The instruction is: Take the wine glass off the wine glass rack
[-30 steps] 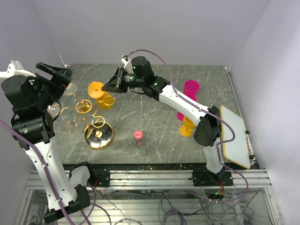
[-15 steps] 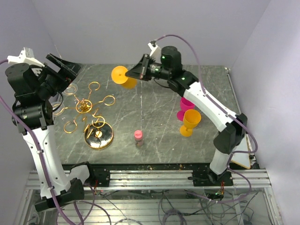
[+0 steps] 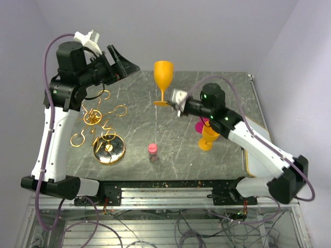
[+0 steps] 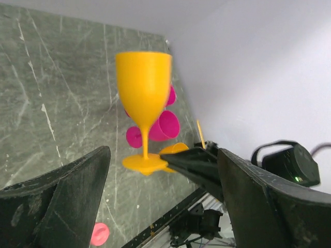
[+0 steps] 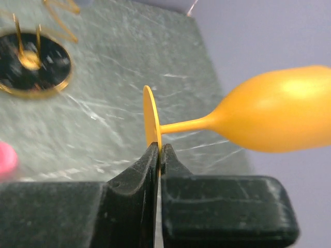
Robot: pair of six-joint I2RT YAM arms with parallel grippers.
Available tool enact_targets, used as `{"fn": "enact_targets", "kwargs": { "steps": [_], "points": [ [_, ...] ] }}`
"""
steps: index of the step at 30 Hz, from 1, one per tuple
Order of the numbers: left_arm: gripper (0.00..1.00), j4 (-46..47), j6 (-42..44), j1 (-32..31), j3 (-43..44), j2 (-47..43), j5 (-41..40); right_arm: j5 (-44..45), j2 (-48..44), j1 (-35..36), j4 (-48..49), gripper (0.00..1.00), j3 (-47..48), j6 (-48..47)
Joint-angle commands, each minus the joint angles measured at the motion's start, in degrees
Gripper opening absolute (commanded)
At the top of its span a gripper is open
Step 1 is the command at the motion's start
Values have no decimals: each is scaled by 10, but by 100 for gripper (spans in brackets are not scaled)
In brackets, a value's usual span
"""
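Note:
An orange wine glass (image 3: 163,76) hangs sideways in the air above the back middle of the table, well clear of the gold wine glass rack (image 3: 98,120) at the left. My right gripper (image 3: 174,101) is shut on the rim of the glass's foot (image 5: 151,123), which stands pinched edge-on between the two pads. In the right wrist view the bowl (image 5: 282,116) points right. My left gripper (image 3: 125,63) stands open, raised above the rack's back side and facing the glass (image 4: 143,85), with nothing between its fingers (image 4: 62,199).
The rack's round shiny base (image 3: 108,149) sits near the front left. A second orange glass (image 3: 208,137) and pink glasses (image 4: 166,124) stand at the right, partly behind my right arm. A small pink-capped bottle (image 3: 152,151) stands at front centre.
My right arm carried the orange glass away from the rack to the right and turned it from upside down to lying sideways. My left arm swung rightward over the rack.

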Motion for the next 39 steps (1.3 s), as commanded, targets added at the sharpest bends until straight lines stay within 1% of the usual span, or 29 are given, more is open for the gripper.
{"fn": "enact_targets", "kwargs": {
  "steps": [1,4,8,9,11,15,18,20,22,23,25,27,29,31,32,34,37,38,39],
  "points": [
    [94,-21,18,-37,38,12,-28,-16,-99,28,33,0,-98,-395],
    [95,-13,6,-40,36,6,-14,5,-147,52,35,0,-165,-509],
    [98,-22,3,-43,39,-4,3,81,-177,89,45,0,-221,-583],
    [98,-26,5,-46,37,-8,4,104,-182,99,62,0,-237,-597],
    [96,-46,15,-53,35,-9,-7,143,-193,117,116,0,-267,-616],
    [88,-108,37,-75,34,3,-25,197,-198,143,170,0,-300,-656],
    [87,-159,49,-86,38,10,-78,218,-202,157,202,0,-319,-671],
    [84,-169,50,-87,32,14,-84,227,-204,164,225,0,-331,-681],
    [78,-177,51,-94,34,24,-74,240,-201,169,245,0,-339,-690],
    [77,-182,51,-100,36,29,-76,245,-201,172,266,0,-345,-694],
    [77,-184,49,-113,37,34,-85,247,-204,178,278,0,-351,-700],
    [75,-164,37,-117,23,34,-65,254,-205,185,287,0,-353,-705],
    [68,-151,28,-123,13,38,-47,266,-205,191,304,0,-360,-714],
    [61,-158,27,-132,19,44,-59,272,-206,194,299,0,-360,-719],
    [56,-162,28,-137,21,46,-68,277,-207,196,293,0,-358,-723],
    [43,-158,25,-145,17,47,-72,296,-203,201,285,0,-356,-725],
    [21,-135,10,-159,6,46,-67,330,-200,207,323,0,-372,-718],
    [12,-124,2,-163,0,45,-63,337,-198,209,342,3,-380,-710],
    [8,-110,-5,-165,-7,44,-60,346,-197,211,352,11,-385,-701]
  ]
}}
